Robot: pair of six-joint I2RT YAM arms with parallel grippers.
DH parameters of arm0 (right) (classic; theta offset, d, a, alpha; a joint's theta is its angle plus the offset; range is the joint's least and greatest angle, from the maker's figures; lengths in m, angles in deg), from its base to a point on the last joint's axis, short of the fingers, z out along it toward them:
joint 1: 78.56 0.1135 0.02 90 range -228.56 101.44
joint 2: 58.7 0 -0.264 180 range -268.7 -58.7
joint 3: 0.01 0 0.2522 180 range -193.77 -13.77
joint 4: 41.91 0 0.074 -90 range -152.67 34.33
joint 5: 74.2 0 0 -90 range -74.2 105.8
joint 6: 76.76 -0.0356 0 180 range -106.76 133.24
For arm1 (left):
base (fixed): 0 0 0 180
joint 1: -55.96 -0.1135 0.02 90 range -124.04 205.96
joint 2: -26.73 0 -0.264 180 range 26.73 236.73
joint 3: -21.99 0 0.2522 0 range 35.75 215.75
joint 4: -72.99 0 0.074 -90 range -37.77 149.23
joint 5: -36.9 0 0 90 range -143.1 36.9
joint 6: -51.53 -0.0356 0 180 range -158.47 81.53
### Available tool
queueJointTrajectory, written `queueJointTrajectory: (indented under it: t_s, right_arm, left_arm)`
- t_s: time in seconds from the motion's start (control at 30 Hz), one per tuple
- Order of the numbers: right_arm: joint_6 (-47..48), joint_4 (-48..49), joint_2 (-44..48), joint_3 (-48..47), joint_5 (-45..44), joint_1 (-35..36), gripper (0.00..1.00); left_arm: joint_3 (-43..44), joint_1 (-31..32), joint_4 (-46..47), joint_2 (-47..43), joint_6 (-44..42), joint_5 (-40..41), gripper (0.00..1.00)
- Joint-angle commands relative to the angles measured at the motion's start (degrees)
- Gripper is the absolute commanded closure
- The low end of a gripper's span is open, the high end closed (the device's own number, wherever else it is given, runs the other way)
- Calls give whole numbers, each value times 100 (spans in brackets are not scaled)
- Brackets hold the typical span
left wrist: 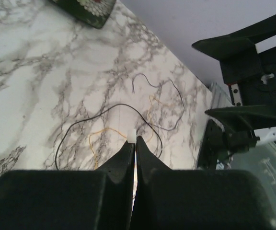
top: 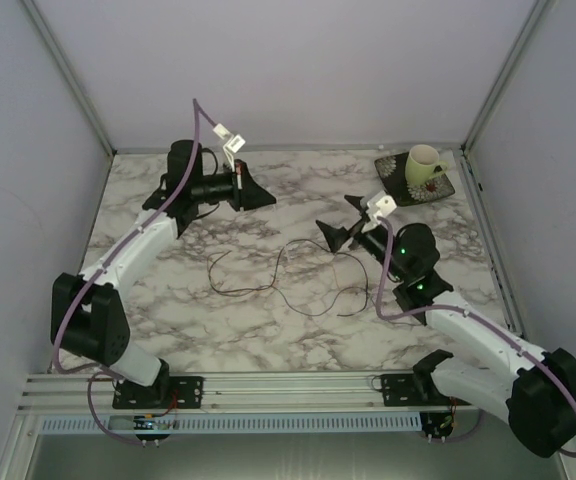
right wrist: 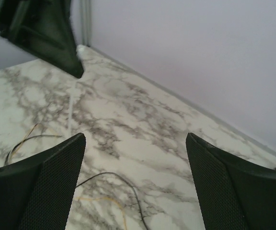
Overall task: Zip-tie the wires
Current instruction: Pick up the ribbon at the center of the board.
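The wires (top: 286, 272) lie in loose loops on the marble table (top: 168, 300) between the two arms. The left wrist view shows dark strands (left wrist: 123, 105) and a thin yellow one (left wrist: 102, 131). My left gripper (top: 266, 196) hovers above the table's back left, shut on a white zip tie (left wrist: 131, 136) whose end pokes out at the tips (left wrist: 135, 140). The right wrist view shows that gripper (right wrist: 78, 72) with the tie's thin strap (right wrist: 71, 110) hanging below it. My right gripper (top: 343, 220) stands open over the wires (right wrist: 123, 179), with nothing between its fingers (right wrist: 135, 136).
A pale cup (top: 425, 165) stands on a dark patterned saucer (top: 408, 190) at the back right corner. Walls with metal posts close in the table on three sides. An aluminium rail (top: 268, 385) runs along the near edge by the arm bases.
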Motion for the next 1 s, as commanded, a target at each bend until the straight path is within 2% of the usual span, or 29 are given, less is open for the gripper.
queueJointTrajectory:
  t_s: [0.0, 0.17, 0.4, 0.7, 0.77, 0.83, 0.87, 0.97]
  right_arm:
    - [30, 811, 324, 534, 1265, -148, 14]
    - [-1006, 1083, -107, 280, 2250, -275, 13]
    - [-2707, 1583, -1077, -288, 2717, -159, 13]
    - [-3092, 1622, -1870, -868, 2747, 225, 15]
    - [-3168, 1675, -1969, -952, 2795, 255, 20]
    - [-3229, 1601, -2062, -1063, 2910, 274, 31]
    - [-3235, 1559, -2108, -1107, 2966, 277, 40]
    - [-3272, 1505, -2102, -1111, 3061, 275, 79]
  left_arm:
    - [579, -48, -1179, 211, -1024, -1111, 100]
    - [734, -42, -1087, 177, -945, -1613, 100]
    - [499, 50, -556, 16, -541, -1937, 100]
    - [260, 308, -164, -69, -310, -2046, 100]
    - [252, 334, -164, -82, -321, -2056, 100]
    - [238, 339, -152, -135, -350, -2015, 100]
    - [232, 340, -122, -165, -353, -1985, 100]
    - [216, 338, -42, -224, -340, -1903, 100]
